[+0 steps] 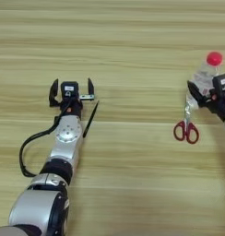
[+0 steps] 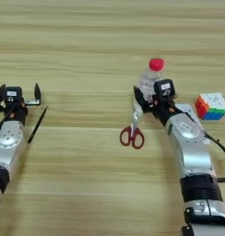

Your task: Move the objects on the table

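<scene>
Bench [image 1: 133, 27] of light-tan wood with horizontal grain stripes, filling both views. Left arm of silver and black segments, reaching up from the lower left, black cable looped beside it. Right arm of like build, reaching up from the lower right. Left tool [image 1: 71, 87] well left of centre, two black fingers spread wide apart, holding nothing. Right tool [image 2: 149, 99] at the lower body of the bottle, one black finger showing on the bottle's left side; grip not readable, cannot tell whether closed on it. Clear plastic bottle [image 2: 150, 78] with red cap [image 2: 156, 64], standing upright with cap on top. Multicoloured cube [image 2: 212, 106] right of the right arm. White oblong remote [image 2: 190, 110], largely hidden behind the right arm, just left of the cube. Red-handled scissors [image 2: 133, 131] just below the bottle, blades pointing up toward it. Thin black stick [image 1: 90, 120] lying slanted just right of the left arm.
</scene>
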